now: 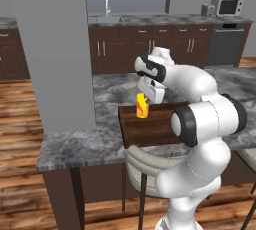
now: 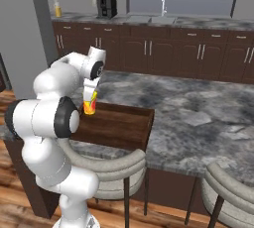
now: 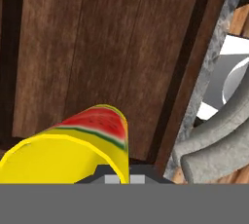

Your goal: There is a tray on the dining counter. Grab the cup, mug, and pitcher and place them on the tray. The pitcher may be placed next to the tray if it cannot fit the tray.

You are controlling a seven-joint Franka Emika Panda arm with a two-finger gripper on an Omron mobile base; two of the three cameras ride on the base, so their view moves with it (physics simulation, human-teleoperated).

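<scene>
My gripper (image 1: 143, 98) is shut on the yellow cup (image 1: 142, 106), which has a red watermelon mark on its side. The cup stands upright over the left rear part of the dark wooden tray (image 1: 155, 125) on the marbled dining counter (image 1: 75, 144). I cannot tell whether its base touches the tray floor. From the right, the cup (image 2: 90, 106) hangs under the gripper (image 2: 91, 96) at the tray's (image 2: 121, 124) left end. The hand view looks down past the cup (image 3: 73, 145) onto the tray boards (image 3: 97, 47). A small soap dispenser with yellow liquid stands on the far back counter. The mug is out of view.
A wide grey pillar (image 1: 55, 49) rises from the counter's left end. Padded stools (image 2: 114, 165) sit against the near edge below the tray. On the back counter are a coffee machine (image 2: 106, 5), a sink faucet (image 2: 162, 5), a toaster (image 1: 207, 10) and a microwave (image 1: 227, 5).
</scene>
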